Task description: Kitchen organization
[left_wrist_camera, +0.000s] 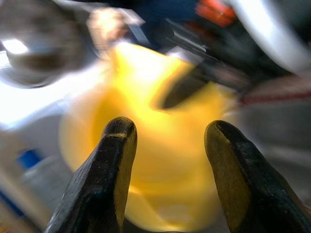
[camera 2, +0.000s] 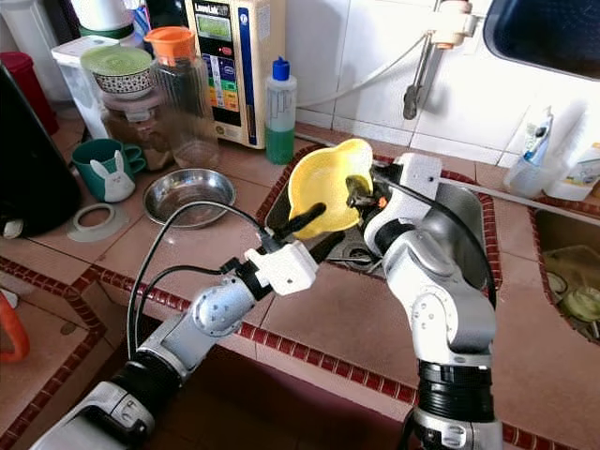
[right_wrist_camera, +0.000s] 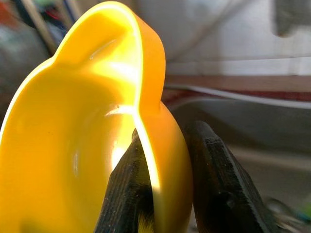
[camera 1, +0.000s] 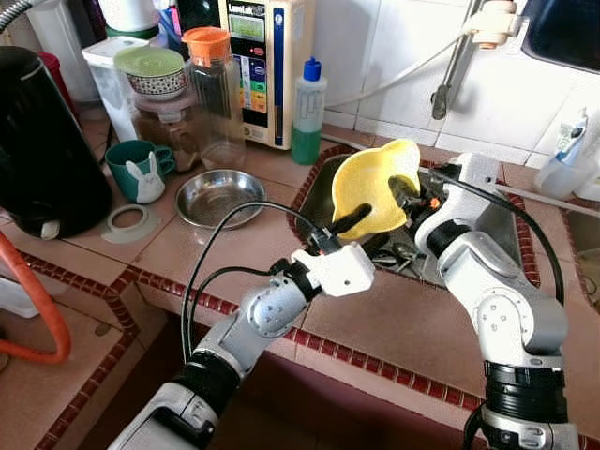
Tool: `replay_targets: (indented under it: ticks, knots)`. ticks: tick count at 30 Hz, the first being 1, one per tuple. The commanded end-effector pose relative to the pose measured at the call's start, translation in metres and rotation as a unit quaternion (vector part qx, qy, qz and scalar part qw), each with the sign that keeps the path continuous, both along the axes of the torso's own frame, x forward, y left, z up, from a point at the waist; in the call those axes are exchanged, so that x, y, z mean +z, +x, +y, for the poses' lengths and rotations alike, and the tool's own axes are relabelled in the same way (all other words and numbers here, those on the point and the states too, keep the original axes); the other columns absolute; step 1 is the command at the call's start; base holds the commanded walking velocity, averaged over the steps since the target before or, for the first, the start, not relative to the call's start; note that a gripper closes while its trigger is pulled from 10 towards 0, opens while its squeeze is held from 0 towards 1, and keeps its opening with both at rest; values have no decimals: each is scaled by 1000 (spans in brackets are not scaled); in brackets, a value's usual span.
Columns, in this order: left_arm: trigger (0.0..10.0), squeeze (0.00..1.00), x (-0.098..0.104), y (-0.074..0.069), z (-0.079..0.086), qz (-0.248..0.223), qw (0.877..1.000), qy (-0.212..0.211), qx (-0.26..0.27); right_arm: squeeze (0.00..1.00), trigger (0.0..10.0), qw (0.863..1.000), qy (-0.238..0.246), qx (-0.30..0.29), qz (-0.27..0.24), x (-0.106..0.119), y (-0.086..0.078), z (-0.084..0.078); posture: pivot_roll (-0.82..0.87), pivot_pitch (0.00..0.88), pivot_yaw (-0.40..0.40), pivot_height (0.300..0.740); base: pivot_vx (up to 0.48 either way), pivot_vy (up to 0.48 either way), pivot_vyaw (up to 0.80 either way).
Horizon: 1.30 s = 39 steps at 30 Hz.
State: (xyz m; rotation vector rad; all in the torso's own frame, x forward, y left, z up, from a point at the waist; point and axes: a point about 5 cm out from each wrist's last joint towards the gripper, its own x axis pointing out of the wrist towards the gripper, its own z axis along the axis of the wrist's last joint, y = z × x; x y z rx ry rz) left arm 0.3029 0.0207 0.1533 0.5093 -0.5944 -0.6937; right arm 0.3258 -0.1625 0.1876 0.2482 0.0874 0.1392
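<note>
A yellow plastic bowl (camera 1: 370,183) hangs tilted on its side over the left part of the sink (camera 2: 466,220). My right gripper (camera 1: 405,192) is shut on its rim; in the right wrist view one finger lies inside the yellow bowl (right_wrist_camera: 87,136) and the other outside. My left gripper (camera 1: 352,225) reaches up from the counter front to the bowl's lower edge. The left wrist view, which is blurred, has its two fingers (left_wrist_camera: 112,160) spread open with the bowl (left_wrist_camera: 160,160) just beyond them.
On the tiled counter to the left are a steel dish (camera 1: 218,195), a green rabbit mug (camera 1: 141,169), a white ring (camera 1: 129,222) and a black kettle (camera 1: 42,141). Behind stand an orange-lidded jar (camera 1: 214,94), a green bottle (camera 1: 307,112) and a water purifier (camera 1: 267,66).
</note>
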Motion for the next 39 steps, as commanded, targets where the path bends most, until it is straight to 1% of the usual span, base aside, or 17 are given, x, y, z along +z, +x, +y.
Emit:
replay_targets:
  ticks: [1,3,7,9,10,12,15,18,23,24,27,28,29,32,33,36,39]
  knots:
    - [10000,1000,13,3,7,-15,999,-26,13,0,0,999,-16,-32,19,-11,1,-10,36,0,-14,740,0,0,0]
    - [10000,1000,12,3,7,-13,999,-28,14,0,0,999,-17,-40,17,-12,2,-12,38,0,-15,740,0,0,0]
    - [10000,1000,8,0,8,7,999,-37,16,0,0,997,-48,-67,10,-16,6,-22,38,0,-13,740,0,0,0]
    - [10000,1000,5,-2,9,19,999,-39,18,0,0,992,-92,-82,1,-20,9,-29,39,0,-13,740,0,0,0]
    - [10000,1000,5,-2,9,19,999,-39,18,0,0,992,-92,-82,1,-20,9,-29,39,0,-13,740,0,0,0]
    - [10000,1000,2,-3,11,23,999,-39,29,0,0,985,-146,-90,-3,-27,14,-34,36,0,-11,740,0,0,0]
    - [10000,1000,0,-2,14,37,997,-50,45,0,0,981,-171,-92,-3,-33,19,-34,37,0,-10,740,0,0,0]
    - [10000,1000,0,-1,15,50,996,-58,51,0,0,970,-226,-91,4,-47,26,-31,54,0,-11,740,0,0,0]
    - [10000,1000,5,0,15,81,992,-85,55,0,0,962,-257,-90,9,-58,29,-34,82,0,-11,740,0,0,0]
    - [10000,1000,6,-2,15,88,990,-91,53,0,1020,956,-277,-93,21,-65,30,-37,89,0,-8,740,0,0,0]
    - [10000,1000,7,-3,15,92,990,-95,52,0,1020,952,-290,-95,29,-69,30,-40,92,0,-6,740,0,0,0]
    - [10000,1000,5,-5,17,101,989,-94,53,0,10000,946,-308,-98,38,-75,30,-44,99,0,0,740,0,0,0]
    - [10000,1000,0,-8,20,121,987,-92,59,0,10000,939,-324,-103,47,-82,31,-49,100,0,3,740,0,0,0]
    - [10000,1000,-3,-9,23,139,984,-95,65,0,10000,935,-334,-109,58,-86,31,-53,99,0,5,740,0,0,0]
    - [10000,1000,-5,-9,25,154,981,-100,69,1000,10000,934,-335,-106,63,-89,31,-55,101,0,6,740,0,0,0]
    - [10000,1000,-7,-9,26,181,975,-105,69,1000,10000,937,-324,-108,69,-91,32,-56,101,0,6,740,0,0,0]
    - [10000,1000,-7,-9,27,176,977,-98,71,1000,10000,940,-315,-107,73,-92,32,-55,103,0,7,740,0,0,0]
